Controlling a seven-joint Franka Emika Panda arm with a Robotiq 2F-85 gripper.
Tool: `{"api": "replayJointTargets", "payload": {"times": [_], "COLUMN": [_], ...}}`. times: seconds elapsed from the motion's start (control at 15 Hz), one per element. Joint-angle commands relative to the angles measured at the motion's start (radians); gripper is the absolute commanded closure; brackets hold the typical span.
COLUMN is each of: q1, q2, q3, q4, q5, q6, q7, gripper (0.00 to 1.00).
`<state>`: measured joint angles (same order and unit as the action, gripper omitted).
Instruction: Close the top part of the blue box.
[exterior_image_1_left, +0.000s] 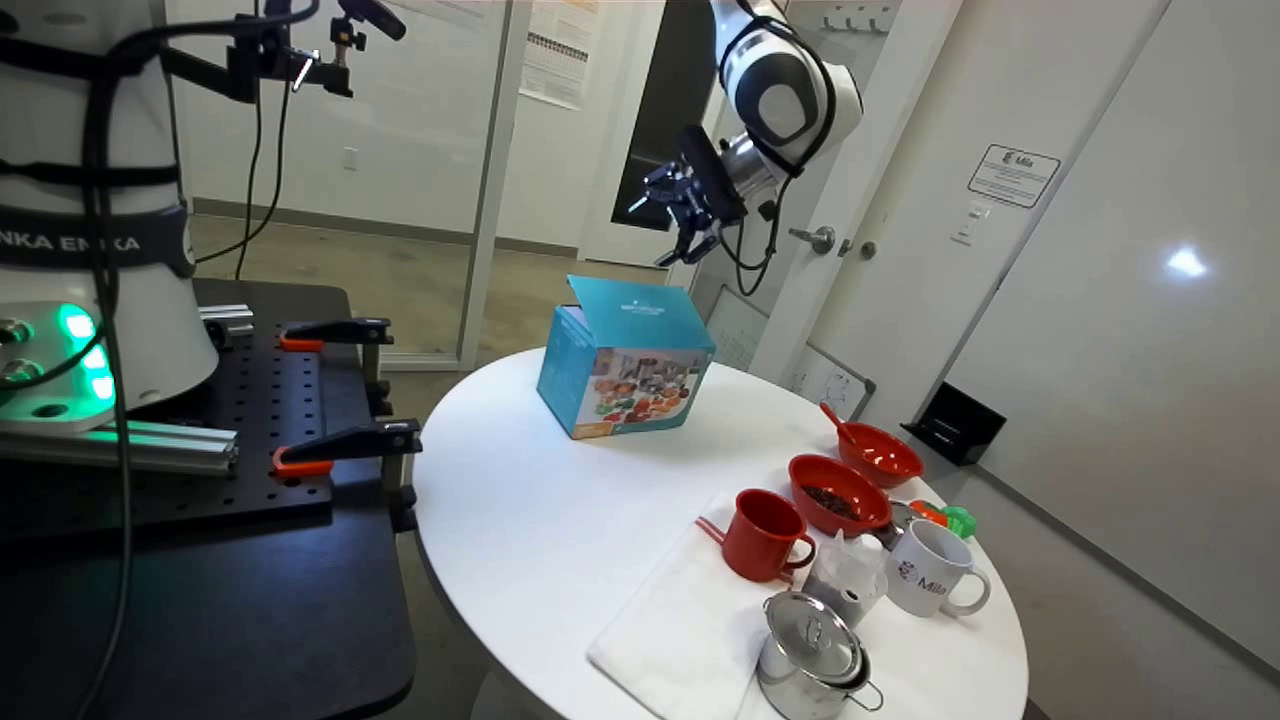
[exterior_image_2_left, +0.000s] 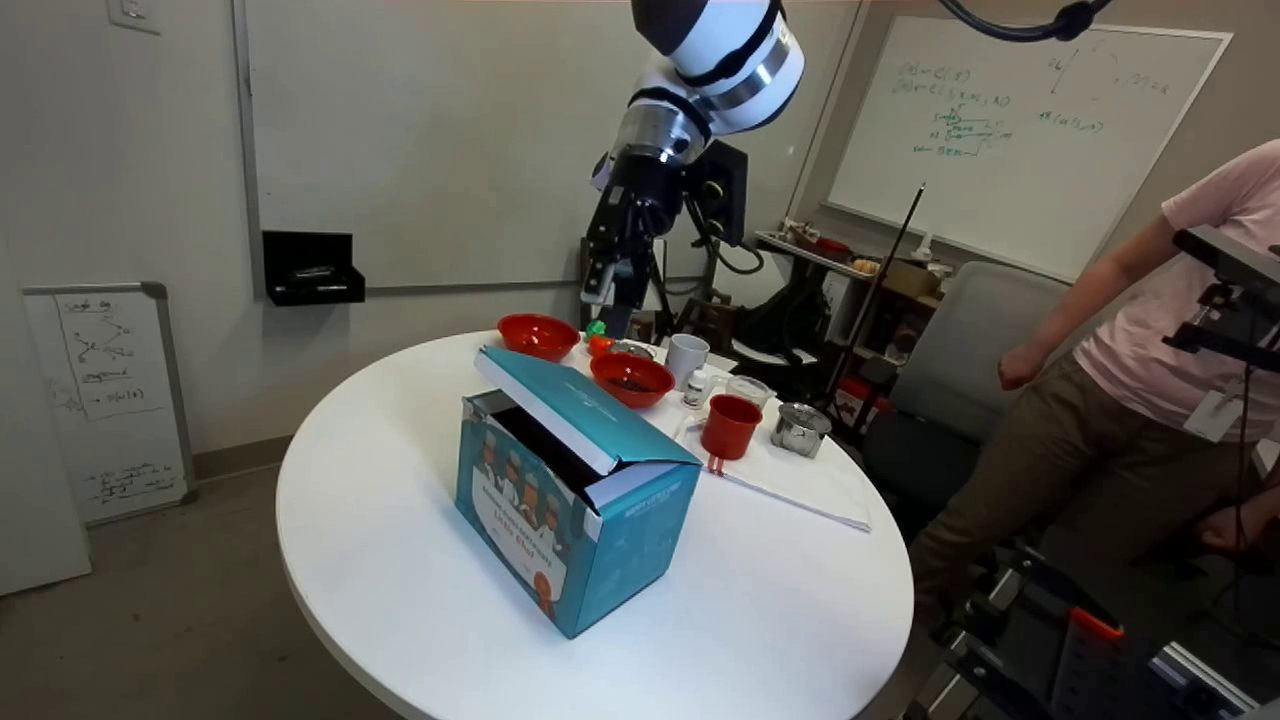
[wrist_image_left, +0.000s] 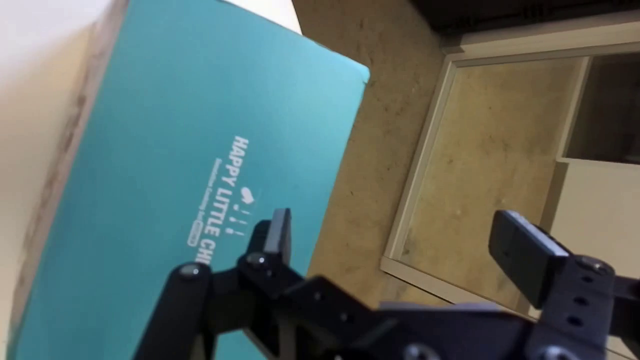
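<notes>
The blue box (exterior_image_1_left: 630, 380), its lid (exterior_image_2_left: 590, 405) ajar. In an exterior view, the blue box stands upright at 11 o'clock on the round tabletop (exterior_image_1_left: 510, 480); the red bowls (exterior_image_1_left: 885, 460) and red cup (exterior_image_1_left: 757, 545) sit apart from it, toward 4 and 5 o'clock, presumably so that the arm (exterior_image_1_left: 790, 110) can work without brushing them. In an exterior view, the lid is hinged at 2 o'clock, its free edge toward 8 o'clock; there the pale lip (exterior_image_2_left: 548, 414) lies above the blue box rather than tucked inside, which is probably why the lid sits propped. In the wrist view, the fingers (wrist_image_left: 530, 255) are spread wide and grip nothing: one overlaps the lid, the other shows against the floor (wrist_image_left: 370, 165). In both exterior views they hang higher than the lid and apart from it, toward 12 o'clock. Closing likely needs only a push, so an empty grasp suits the step ahead; pressing before the lip lines up could buckle it.
</notes>
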<state>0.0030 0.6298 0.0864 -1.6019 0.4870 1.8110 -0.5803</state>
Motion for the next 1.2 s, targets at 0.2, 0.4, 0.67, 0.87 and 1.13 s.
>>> {"api": "replayJointTargets", "payload": {"times": [0.2,0.4,0.67,0.87,1.13], "q1": [0.021,0.023,0.012,-0.005,-0.022], "q2": [0.022,0.028,0.037,0.037,0.053], "q3": [0.023,0.037,0.066,0.089,0.116], "q4": [-0.040,-0.054,-0.079,-0.107,-0.130], "q5": [-0.145,-0.165,-0.132,-0.107,-0.101], "q6": [0.071,0.110,0.231,0.354,0.434], "q7": [0.148,0.175,0.169,0.156,0.156], "gripper": [0.00,0.00,0.00,0.00,0.00]}}
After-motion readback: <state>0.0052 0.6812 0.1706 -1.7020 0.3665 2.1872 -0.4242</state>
